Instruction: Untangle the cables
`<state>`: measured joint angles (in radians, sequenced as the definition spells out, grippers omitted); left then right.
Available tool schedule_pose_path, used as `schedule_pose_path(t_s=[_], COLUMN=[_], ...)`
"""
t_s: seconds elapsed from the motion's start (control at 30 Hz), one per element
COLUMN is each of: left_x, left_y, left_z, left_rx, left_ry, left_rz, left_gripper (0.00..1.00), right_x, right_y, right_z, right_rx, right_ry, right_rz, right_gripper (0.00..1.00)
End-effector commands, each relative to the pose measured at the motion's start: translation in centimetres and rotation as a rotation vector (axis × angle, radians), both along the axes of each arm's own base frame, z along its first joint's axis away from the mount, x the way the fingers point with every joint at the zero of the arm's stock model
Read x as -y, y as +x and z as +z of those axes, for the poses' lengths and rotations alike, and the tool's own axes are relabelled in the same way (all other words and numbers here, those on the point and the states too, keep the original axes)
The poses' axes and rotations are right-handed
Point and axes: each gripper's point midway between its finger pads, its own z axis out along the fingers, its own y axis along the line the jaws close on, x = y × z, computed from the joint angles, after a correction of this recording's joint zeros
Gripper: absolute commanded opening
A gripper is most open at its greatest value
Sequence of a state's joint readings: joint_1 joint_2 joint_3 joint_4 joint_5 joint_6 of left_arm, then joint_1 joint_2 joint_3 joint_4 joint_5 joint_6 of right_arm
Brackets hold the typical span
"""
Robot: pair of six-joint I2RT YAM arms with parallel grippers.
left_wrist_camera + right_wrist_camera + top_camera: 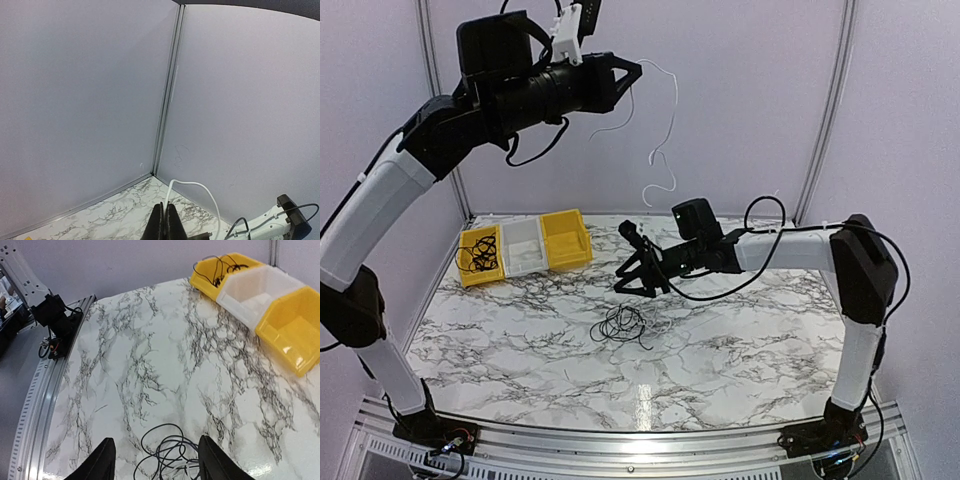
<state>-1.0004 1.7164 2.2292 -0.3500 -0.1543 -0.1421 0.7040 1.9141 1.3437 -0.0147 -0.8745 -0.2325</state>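
My left gripper (165, 221) pinches a thin, wavy white cable (193, 182) between pressed fingers; my right gripper's (156, 459) spread fingers frame loose black cable loops (623, 324).

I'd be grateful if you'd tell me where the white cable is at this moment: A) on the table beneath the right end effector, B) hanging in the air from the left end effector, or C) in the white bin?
B: the white cable dangles from the raised left end effector, which is shut on it high above the table.
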Motion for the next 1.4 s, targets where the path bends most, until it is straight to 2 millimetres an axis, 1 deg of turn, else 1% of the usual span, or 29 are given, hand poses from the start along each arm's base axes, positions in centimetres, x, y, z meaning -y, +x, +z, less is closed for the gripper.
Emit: schedule_pose_path(t_s=[0.0,0.07,0.13,0.17,0.23,0.3,0.33,0.37,0.4,0.5,0.57,0.6,0.7,0.77,0.87,0.97,1.07,1.2,1.23,1.37], left_x=[-3.9,-5.2,-6.8,-7.7,-9.7,-11.8,-12.9,-13.7,-14.8,-17.8,-19.9,-20.5,-22.4,-23.4,-24.4,-24.8,-23.8,-21.9,-21.6,-20.7], left_y=[0.2,0.7,1.5,2.1,3.5,5.4,6.3,7.4,8.3,10.6,12.1,12.7,14.4,15.5,17.0,18.2,19.3,20.8,21.2,23.2], left_z=[3.0,3.1,2.6,2.0,0.5,-1.8,-3.4,-5.7,-7.1,-10.9,-12.9,-14.0,-16.7,-18.3,-20.5,-21.9,-22.7,-23.4,-23.2,-24.4], left_rx=[0.088,0.103,0.12,0.123,0.105,0.051,0.021,-0.033,-0.069,-0.159,-0.192,-0.207,-0.251,-0.282,-0.324,-0.355,-0.373,-0.394,-0.392,-0.406], left_ry=[-0.007,0.015,0.063,0.097,0.147,0.182,0.204,0.214,0.215,0.224,0.257,0.277,0.323,0.338,0.358,0.353,0.327,0.293,0.283,0.283], left_rz=[0.149,0.219,0.309,0.361,0.453,0.516,0.537,0.55,0.553,0.588,0.639,0.654,0.695,0.712,0.725,0.722,0.674,0.61,0.604,0.605], left_gripper=[0.0,0.0,0.0,0.0,0.0,0.0,0.0,0.0,0.0,0.0,0.0,0.0,0.0,0.0,0.0,0.0,0.0,0.0,0.0,0.0], right_x=[0.4,1.5,2.6,3.1,4.2,5.3,5.9,6.6,7.4,9.8,11.2,11.8,13.2,14.2,15.8,16.9,17.5,17.6,17.7,17.9], right_y=[2.6,3.0,3.1,3.0,2.6,2.5,2.4,2.4,2.4,1.8,1.2,0.7,-0.5,-0.4,1.1,1.9,2.1,2.3,2.4,2.5], right_z=[-6.4,-9.2,-10.1,-9.9,-8.4,-6.7,-5.9,-5.1,-4.3,-2.1,-1.0,-0.3,0.6,1.4,2.2,1.9,1.5,0.9,0.8,0.7], right_rx=[-0.077,-0.096,-0.102,-0.092,-0.053,-0.018,-0.003,0.012,0.028,0.068,0.103,0.133,0.208,0.264,0.304,0.287,0.284,0.285,0.287,0.294], right_ry=[-0.171,-0.275,-0.304,-0.304,-0.288,-0.276,-0.272,-0.266,-0.265,-0.237,-0.235,-0.238,-0.237,-0.215,-0.217,-0.223,-0.225,-0.242,-0.248,-0.257], right_rz=[-0.161,-0.191,-0.199,-0.197,-0.185,-0.188,-0.189,-0.196,-0.203,-0.23,-0.243,-0.243,-0.243,-0.262,-0.333,-0.354,-0.362,-0.356,-0.359,-0.367], right_gripper=[0.56,0.56,0.56,0.57,0.59,0.61,0.62,0.63,0.63,0.67,0.69,0.7,0.72,0.74,0.75,0.75,0.75,0.75,0.75,0.75])
